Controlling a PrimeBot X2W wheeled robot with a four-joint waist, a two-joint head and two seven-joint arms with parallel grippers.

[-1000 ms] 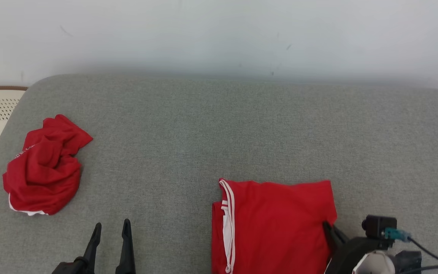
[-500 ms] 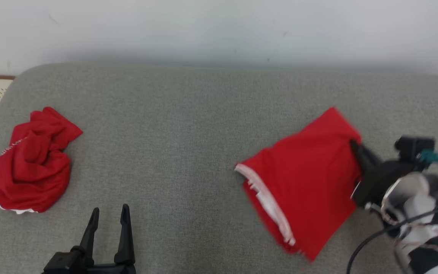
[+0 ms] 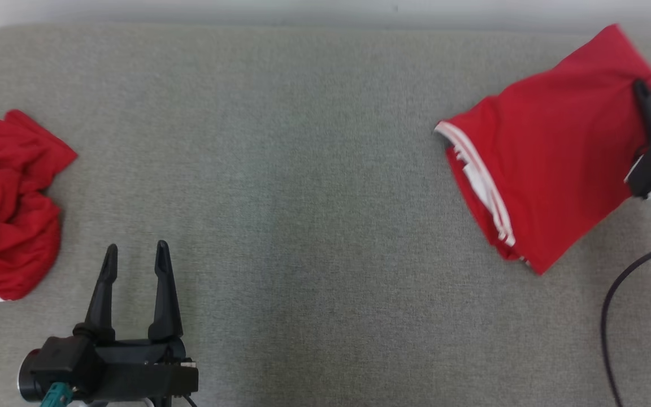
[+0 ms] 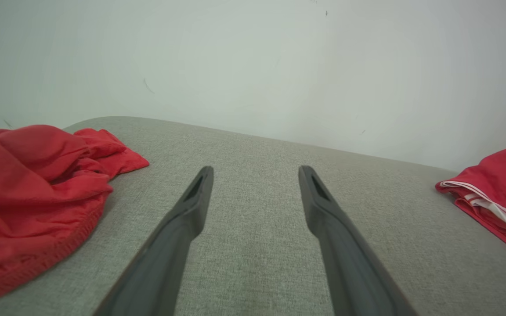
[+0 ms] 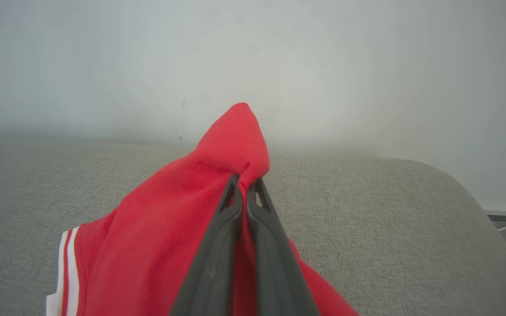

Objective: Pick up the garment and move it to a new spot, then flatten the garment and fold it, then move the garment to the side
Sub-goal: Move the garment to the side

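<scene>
The folded red garment (image 3: 540,158) with white stripes lies tilted at the right of the grey cushion. My right gripper (image 3: 642,90) is shut on its far right corner; in the right wrist view its fingertips pinch the raised red cloth (image 5: 231,162) at the right gripper (image 5: 245,184). The garment's striped edge (image 4: 494,206) also shows at the right of the left wrist view. My left gripper (image 3: 136,254) stands open at the lower left, holding nothing, and in its own view the left gripper (image 4: 255,173) has bare cushion between its fingers.
A second red garment (image 3: 3,209), crumpled, lies at the cushion's left edge, close to my left gripper, and fills the left of the left wrist view as a crumpled heap (image 4: 29,193). The grey cushion (image 3: 303,198) ends at a pale wall (image 5: 279,66). A black cable (image 3: 619,305) hangs at the right.
My right gripper has dragged the folded garment away from the near edge, up and to the right, turning it. The head camera has also tilted down, shifting the whole picture. The left gripper stays open.
</scene>
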